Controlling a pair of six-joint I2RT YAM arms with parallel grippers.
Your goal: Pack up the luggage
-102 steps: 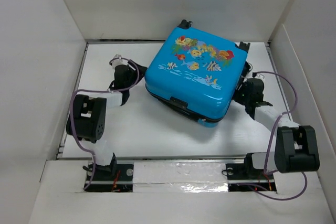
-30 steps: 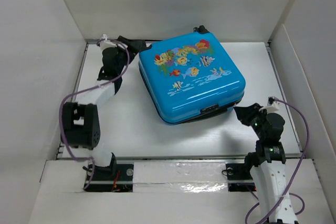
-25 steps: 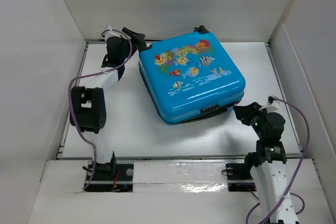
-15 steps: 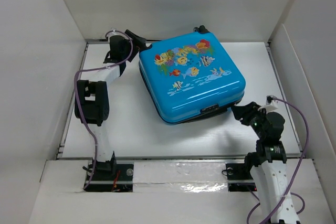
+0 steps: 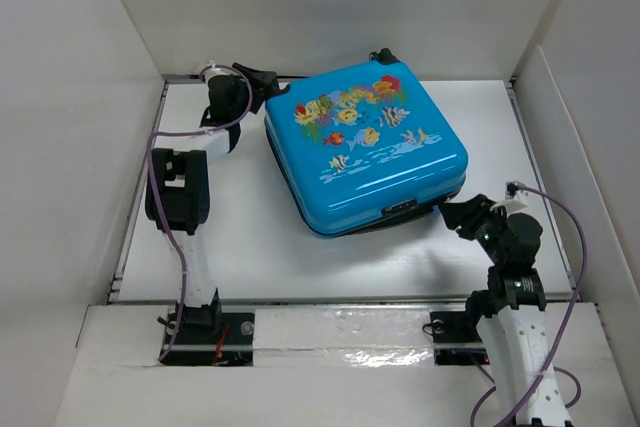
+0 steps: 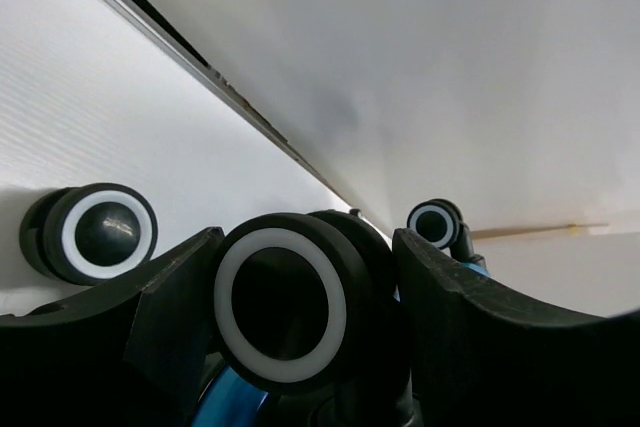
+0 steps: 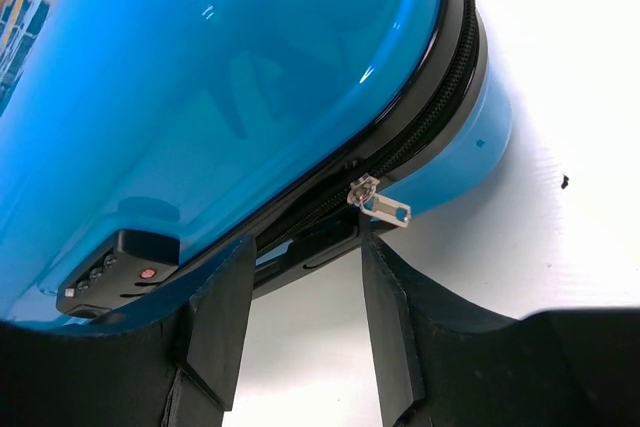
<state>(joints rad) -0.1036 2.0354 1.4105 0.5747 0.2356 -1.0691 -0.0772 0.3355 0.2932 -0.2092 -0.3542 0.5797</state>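
The luggage (image 5: 365,147) lies flat on the table (image 5: 250,237), lid down, fish print up, filling the far middle of the top view.

The left gripper (image 5: 262,77) sits at its 10 o'clock corner. In the wrist view its jaws are closed on a black wheel (image 6: 280,302), which holds them apart. The right gripper (image 5: 452,212) waits at 4 o'clock, jaws apart and holding nothing, just under the zipper pull (image 7: 378,205).

The shell looks stiff, glossy and rounded, so fingers would likely slide off it, and the case is probably light enough to skid or roll when pushed. The best hold is the small metal pull, pinched squarely. The wheel serves only to steady the case.
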